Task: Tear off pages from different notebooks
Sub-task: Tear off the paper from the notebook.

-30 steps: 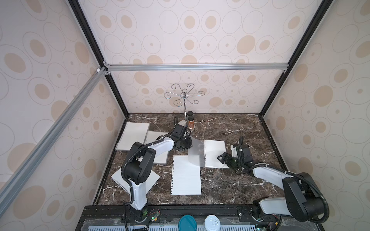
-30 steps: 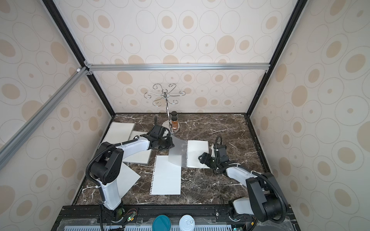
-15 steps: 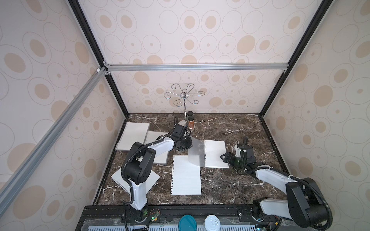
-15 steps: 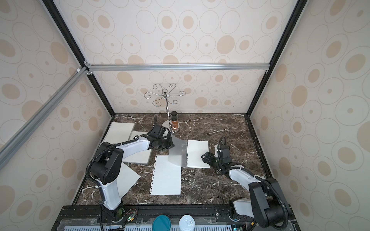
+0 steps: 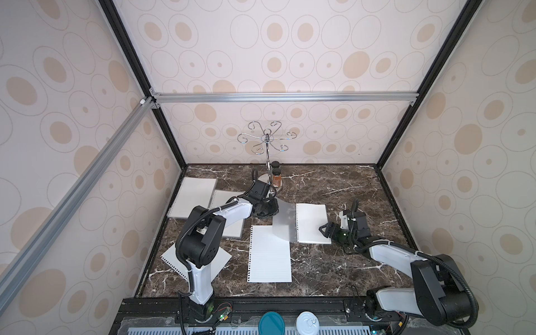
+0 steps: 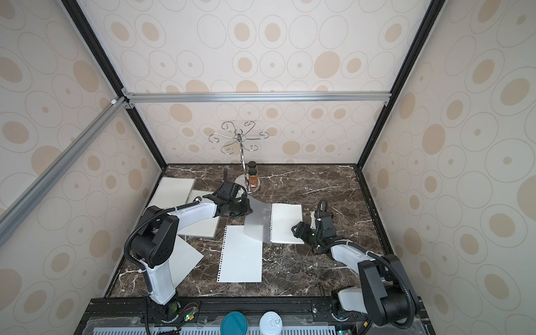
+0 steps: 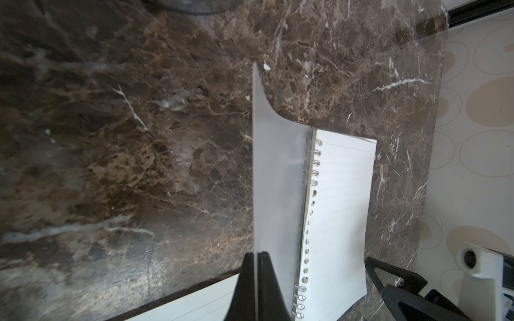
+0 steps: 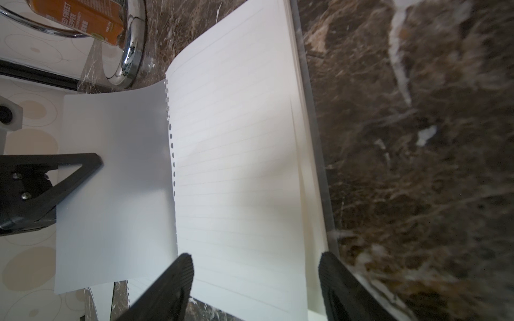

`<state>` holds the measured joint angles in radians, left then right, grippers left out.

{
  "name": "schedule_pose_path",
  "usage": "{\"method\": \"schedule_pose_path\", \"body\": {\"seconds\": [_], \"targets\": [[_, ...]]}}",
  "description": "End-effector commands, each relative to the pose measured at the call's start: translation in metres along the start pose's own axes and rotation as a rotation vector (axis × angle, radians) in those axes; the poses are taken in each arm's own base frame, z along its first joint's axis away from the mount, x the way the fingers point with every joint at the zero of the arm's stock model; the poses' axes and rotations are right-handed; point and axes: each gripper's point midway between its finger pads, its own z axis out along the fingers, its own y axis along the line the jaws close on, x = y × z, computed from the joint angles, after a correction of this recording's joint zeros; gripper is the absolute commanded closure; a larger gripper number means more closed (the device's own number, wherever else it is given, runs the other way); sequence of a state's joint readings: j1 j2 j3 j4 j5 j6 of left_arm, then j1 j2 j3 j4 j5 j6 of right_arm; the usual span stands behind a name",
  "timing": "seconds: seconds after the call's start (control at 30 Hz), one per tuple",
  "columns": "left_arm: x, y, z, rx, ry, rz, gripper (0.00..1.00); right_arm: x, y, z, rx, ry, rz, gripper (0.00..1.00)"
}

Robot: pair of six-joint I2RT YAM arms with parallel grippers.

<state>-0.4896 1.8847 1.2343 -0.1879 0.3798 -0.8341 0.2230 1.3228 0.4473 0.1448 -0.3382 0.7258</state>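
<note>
Change over the last second: your left pincer (image 7: 256, 258) and the cover (image 5: 282, 223) it holds stand as before. Your right pincer (image 8: 254, 257) remains at the outer edge of the open notebook (image 5: 311, 223), though that arm's elbow dipped toward the front rail and returned.
Left pincer: clamped on the translucent cover's free edge, holding it raised and curved off the spine.
Right pincer: jaws wide, gripping nothing. One finger is over the top sheet, the other at the pad's outer edge.
Open notebook: flat on the bench (image 5: 333, 266), mid-right. Rings show only at both ends of the spine, with bare holes between.
Loose page (image 5: 269, 253): flat in front, its far corner beneath the cover's overhang.
Other notebooks: far-left notebook (image 5: 194, 197); middle notebook (image 5: 233, 229), partly hidden under your left arm; tilted notebook (image 5: 174, 261) at that arm's base.
Surroundings: chrome hook stand (image 5: 266, 139) and spice jars (image 5: 277, 178), just behind the left pincer.
</note>
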Motion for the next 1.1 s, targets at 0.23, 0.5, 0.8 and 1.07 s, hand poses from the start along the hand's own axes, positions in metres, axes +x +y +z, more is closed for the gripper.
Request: {"method": "schedule_pose_path", "body": {"seconds": [0.23, 0.5, 0.8, 1.07], "targets": [[-0.007, -0.009, -0.010, 0.026, -0.029, -0.005, 1.00, 0.003, 0.003, 0.010, -0.045, 0.025, 0.028, 0.27], [-0.005, -0.008, -0.009, 0.029, -0.021, -0.009, 1.00, 0.004, 0.015, 0.021, -0.146, 0.059, 0.101, 0.28], [-0.007, -0.010, -0.011, 0.034, -0.026, -0.006, 1.00, -0.013, 0.027, 0.032, -0.251, 0.061, 0.181, 0.31], [-0.005, -0.010, -0.008, 0.039, -0.017, -0.008, 1.00, -0.033, 0.034, 0.038, -0.249, 0.023, 0.174, 0.32]]}}
